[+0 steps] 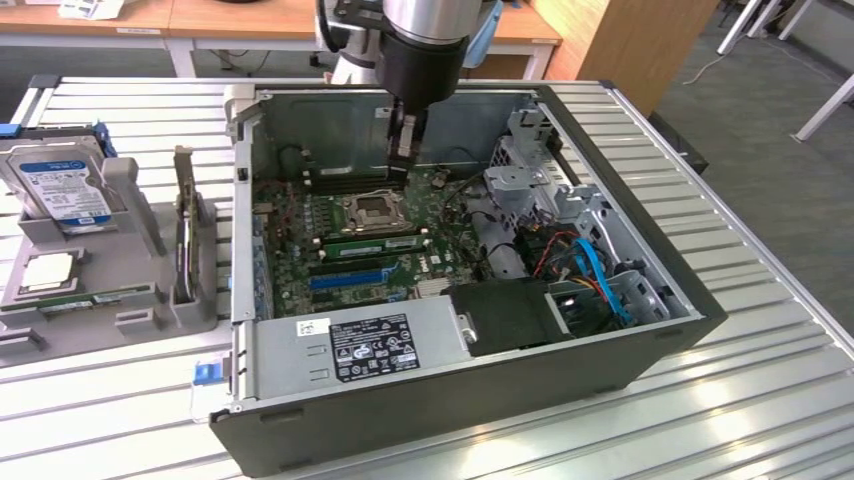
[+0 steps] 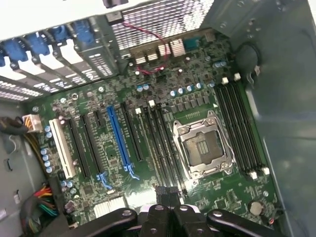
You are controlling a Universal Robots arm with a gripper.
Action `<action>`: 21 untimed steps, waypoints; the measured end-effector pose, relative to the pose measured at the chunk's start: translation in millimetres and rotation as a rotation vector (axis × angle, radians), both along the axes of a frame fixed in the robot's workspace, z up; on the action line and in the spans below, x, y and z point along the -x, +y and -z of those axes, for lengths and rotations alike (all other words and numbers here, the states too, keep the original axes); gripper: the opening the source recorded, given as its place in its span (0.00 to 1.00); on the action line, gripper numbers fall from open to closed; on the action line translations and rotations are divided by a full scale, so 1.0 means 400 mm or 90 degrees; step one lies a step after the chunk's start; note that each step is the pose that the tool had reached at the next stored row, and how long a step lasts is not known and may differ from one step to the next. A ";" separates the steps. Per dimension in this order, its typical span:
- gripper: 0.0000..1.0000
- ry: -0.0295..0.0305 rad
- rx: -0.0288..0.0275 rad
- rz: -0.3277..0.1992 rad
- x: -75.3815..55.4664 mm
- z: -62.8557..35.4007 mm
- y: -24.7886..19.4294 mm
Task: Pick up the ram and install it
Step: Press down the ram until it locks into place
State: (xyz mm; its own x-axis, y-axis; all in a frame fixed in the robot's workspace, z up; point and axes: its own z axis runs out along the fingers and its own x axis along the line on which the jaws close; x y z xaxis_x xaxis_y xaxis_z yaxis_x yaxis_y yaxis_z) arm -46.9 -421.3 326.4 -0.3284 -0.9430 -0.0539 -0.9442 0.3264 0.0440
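One claw [image 1: 402,160] hangs closed inside the open computer case [image 1: 641,300], just above the motherboard [image 1: 387,255] near its far edge. It grips nothing I can make out. A ram [image 1: 376,242] sits slotted on the board, just nearside of the CPU socket [image 1: 371,212].

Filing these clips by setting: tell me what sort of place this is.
Probably a robotics lab or workshop: an opened computer case lies on a slatted metal table, parts sit in grey fixtures, with wooden desks behind.

power supply label [image 1: 370,343], hard drive label [image 1: 60,190], print unreadable
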 end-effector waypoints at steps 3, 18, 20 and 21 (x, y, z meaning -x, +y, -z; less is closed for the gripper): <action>0.10 0.0000 0.0000 0.024 0.000 0.000 0.000; 0.10 0.0000 0.0000 0.148 0.000 0.000 0.000; 0.10 0.0000 0.0000 0.167 0.000 0.000 0.000; 0.10 0.0000 0.0000 0.176 0.000 0.000 0.000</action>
